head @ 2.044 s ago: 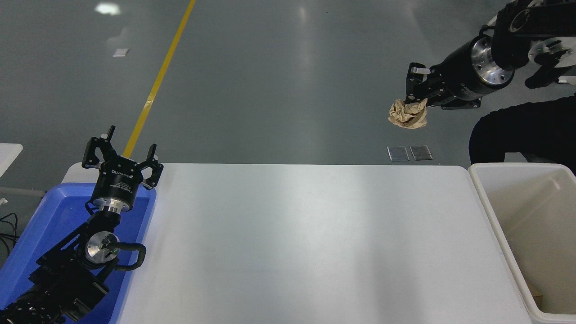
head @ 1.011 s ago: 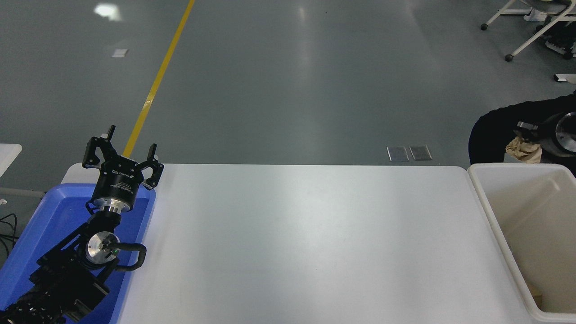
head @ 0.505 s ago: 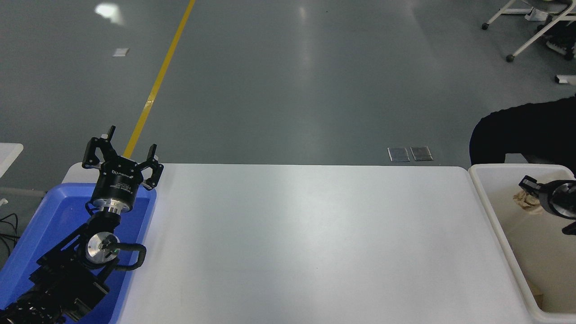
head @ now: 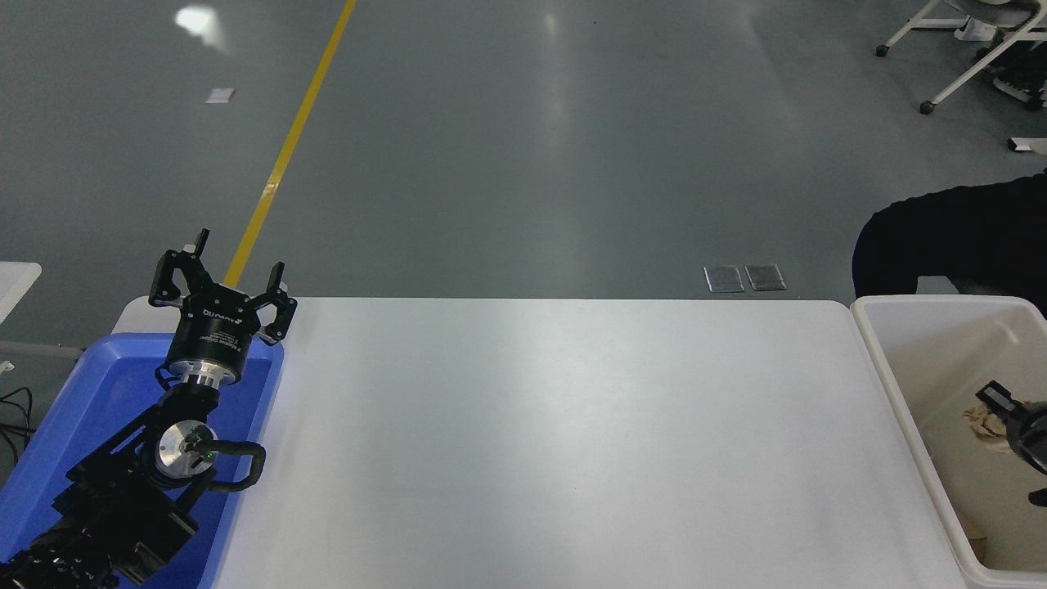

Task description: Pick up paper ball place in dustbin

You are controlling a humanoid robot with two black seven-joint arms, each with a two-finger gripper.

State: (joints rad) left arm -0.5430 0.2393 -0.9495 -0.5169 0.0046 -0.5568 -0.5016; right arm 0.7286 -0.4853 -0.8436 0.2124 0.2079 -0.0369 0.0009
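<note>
The tan-brown paper ball [head: 983,420] is low inside the off-white dustbin [head: 882,352] at the table's right end. My right gripper [head: 991,411] comes in from the right edge, mostly cut off by the picture, and is opening to let go of the ball inside the bin. One black finger [head: 995,396] shows above the paper. My left gripper [head: 219,278] is open and empty, parked at the lower left above the blue tray.
The white table [head: 572,442] spans the middle. A blue tray [head: 65,433] lies under the left arm. A brown scrap [head: 977,536] lies on the bin's floor. A dark shape [head: 949,237] stands behind the bin. A wheeled chair [head: 957,41] is at the far right.
My right gripper has carried the paper ball from high beyond the table's far edge down and nearer, over the rim and deeper into the dustbin. The left arm has not moved.
</note>
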